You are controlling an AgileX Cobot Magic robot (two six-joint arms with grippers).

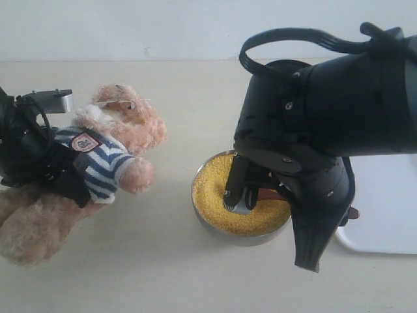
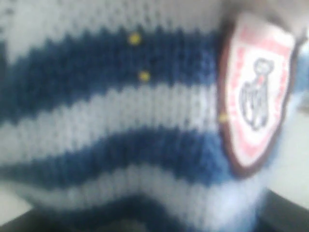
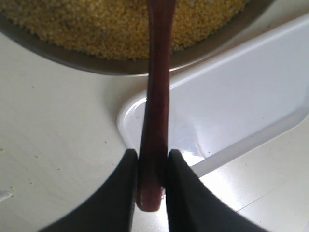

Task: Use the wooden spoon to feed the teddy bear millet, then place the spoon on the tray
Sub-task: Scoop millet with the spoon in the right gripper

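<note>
The teddy bear [image 1: 107,153] lies at the left in its navy-and-white striped shirt. My left gripper [image 1: 65,177] is clamped across its torso. The left wrist view is filled by the shirt [image 2: 145,121] and its chest badge [image 2: 258,96], with the fingers hidden. The metal bowl [image 1: 207,220] of yellow millet [image 1: 215,192] sits in the middle. My right gripper [image 3: 152,157] is shut on the end of the wooden spoon's handle [image 3: 157,96], which reaches into the millet [image 3: 106,24]. The right arm hides the spoon's bowl; a bit of handle [image 1: 269,193] shows. The white tray [image 1: 384,215] lies right of the bowl.
The tray's rounded corner [image 3: 128,113] lies directly under the spoon handle, close to the bowl's rim [image 3: 96,65]. The bulky right arm [image 1: 326,111] hangs over the bowl and the tray's left edge. A beige tabletop [image 1: 163,274] runs to a pale back wall.
</note>
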